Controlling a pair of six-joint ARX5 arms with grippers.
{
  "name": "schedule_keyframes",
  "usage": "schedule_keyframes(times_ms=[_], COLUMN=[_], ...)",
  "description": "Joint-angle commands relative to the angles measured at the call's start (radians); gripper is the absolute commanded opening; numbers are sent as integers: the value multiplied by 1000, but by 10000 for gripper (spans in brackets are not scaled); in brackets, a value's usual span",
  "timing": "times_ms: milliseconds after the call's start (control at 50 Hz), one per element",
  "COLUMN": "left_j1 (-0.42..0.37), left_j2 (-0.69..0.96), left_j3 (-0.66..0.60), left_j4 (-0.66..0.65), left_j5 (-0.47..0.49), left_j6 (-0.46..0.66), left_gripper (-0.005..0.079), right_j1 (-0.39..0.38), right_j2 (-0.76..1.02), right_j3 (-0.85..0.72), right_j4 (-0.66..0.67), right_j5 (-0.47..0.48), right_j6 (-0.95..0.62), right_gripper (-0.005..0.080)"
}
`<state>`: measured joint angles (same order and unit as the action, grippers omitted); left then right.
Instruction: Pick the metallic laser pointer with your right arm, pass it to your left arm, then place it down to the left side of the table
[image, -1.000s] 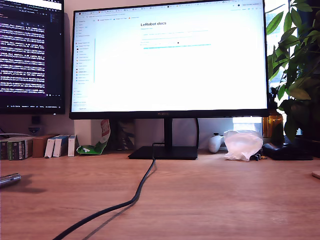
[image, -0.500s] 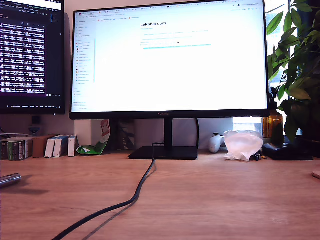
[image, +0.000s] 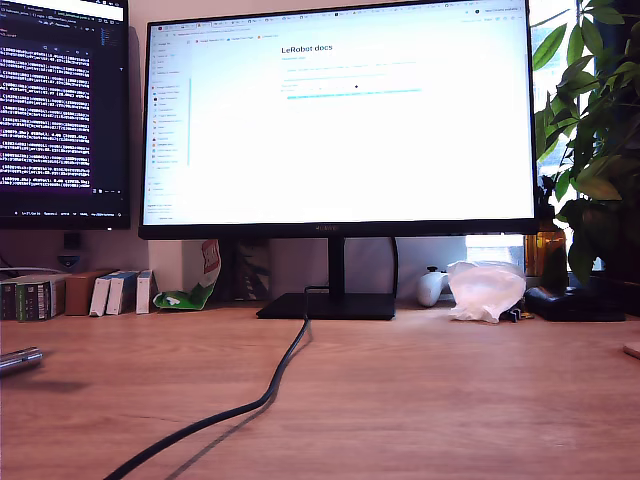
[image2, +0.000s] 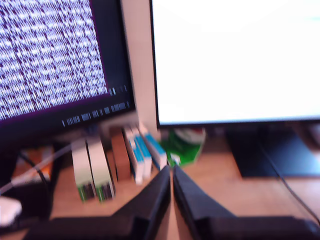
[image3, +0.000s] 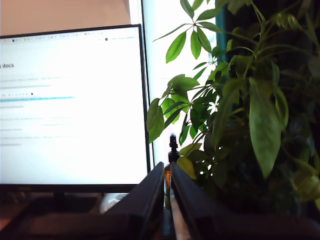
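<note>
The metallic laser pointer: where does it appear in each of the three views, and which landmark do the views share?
Exterior view: the metallic laser pointer lies on the table at the exterior view's left edge, partly cut off.
First wrist view: not in it.
Second wrist view: not in it.
Shared landmark: the white-screen monitor, also in the first wrist view and the second wrist view.

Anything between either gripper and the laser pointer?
Can't settle it. The laser pointer lies at the exterior view's left edge, in neither wrist view. My first gripper and my second gripper show shut jaws facing monitors and plant.
</note>
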<state>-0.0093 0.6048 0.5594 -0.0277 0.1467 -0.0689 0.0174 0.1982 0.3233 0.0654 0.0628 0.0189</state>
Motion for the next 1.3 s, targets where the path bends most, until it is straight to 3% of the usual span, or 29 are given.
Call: schedule_keyframes(times_ms=[0,260,600,880,1060,1280], left_j1=[-10,-55,-96,-96,-96,-96], left_j2=[-35,-234,-442,-620,-616,-616], left_j3=[-39,-215,-442,-519,-519,-522], left_j4=[25,126,221,143,70,-53], left_j5=[-9,-71,-164,-217,-264,-292], left_j6=[-3,-64,-43,38,53,68], left_gripper=[-23,-23,-23,-23,-23,-23], right_j1=[0,2,2,2,2,2], right_j2=[-34,-201,-196,-196,-196,-196], right_j3=[-37,-150,-222,-268,-311,-320], right_j4=[31,92,154,186,199,93], right_j5=[1,-1,-11,-60,-48,-17], right_j6=[0,10,-69,-63,-71,-79], right_gripper=[-11,-11,-11,-11,-11,-11])
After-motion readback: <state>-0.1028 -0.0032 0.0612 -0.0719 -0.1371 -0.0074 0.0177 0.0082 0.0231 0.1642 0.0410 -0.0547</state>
